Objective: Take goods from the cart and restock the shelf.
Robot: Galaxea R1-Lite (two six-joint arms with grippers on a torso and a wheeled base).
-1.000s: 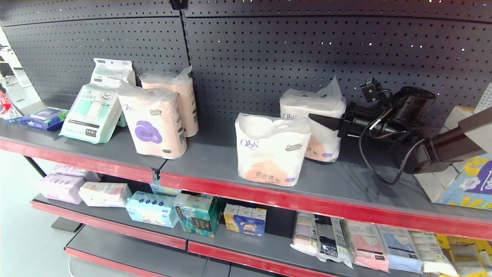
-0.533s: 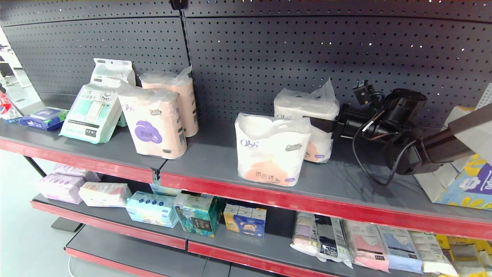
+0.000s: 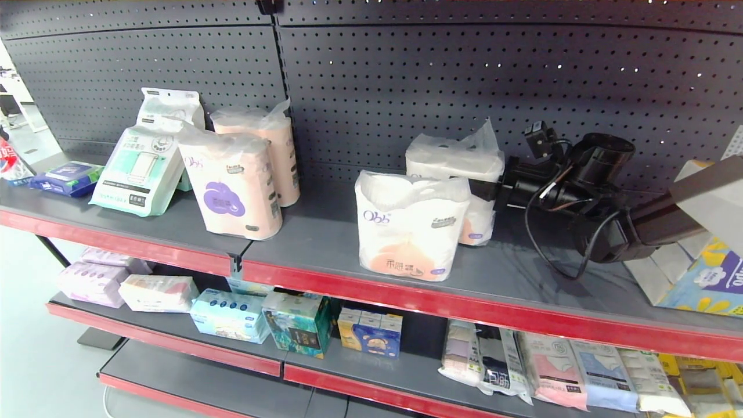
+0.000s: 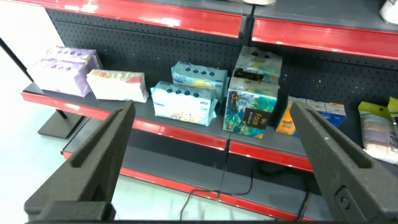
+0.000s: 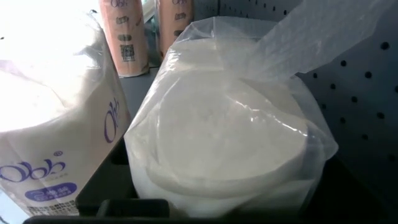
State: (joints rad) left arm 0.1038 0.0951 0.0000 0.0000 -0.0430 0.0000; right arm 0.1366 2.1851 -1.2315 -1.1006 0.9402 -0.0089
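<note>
Right tool [image 3: 483,189] is recorded as clamped on the rear toilet-roll pack [image 3: 450,165], with one finger laid across its front face. The grip is set low on the side, judged to keep the pack upright. The pack is stood on the upper shelf [image 3: 522,273], just behind the front toilet-roll pack [image 3: 409,226] and near the pegboard back panel [image 3: 406,81]. Left tool [image 4: 217,155] is held with fingers wide apart and nothing between them, facing the tissue boxes [image 4: 186,102] on the lower shelf [image 4: 155,127]. The shelf deck is noted as dark grey and flat with a red front lip.
</note>
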